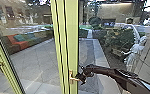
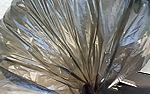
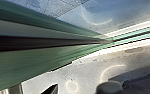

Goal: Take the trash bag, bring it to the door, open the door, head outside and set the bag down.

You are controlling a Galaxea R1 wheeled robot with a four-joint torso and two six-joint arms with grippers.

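The trash bag (image 2: 66,32) is at the left gripper (image 2: 88,89), which is clenched on its gathered neck; from there many shiny pleats spread out. The right gripper (image 1: 82,77) is at the end of the door handle (image 1: 71,77), near the right edge of the yellow-green door frame (image 1: 71,37); whether it is released or clenched, I cannot tell. Through the glass can be seen pale paving (image 1: 38,63), a long seat with orange and teal parts (image 1: 22,41) and green bushes (image 1: 116,38).
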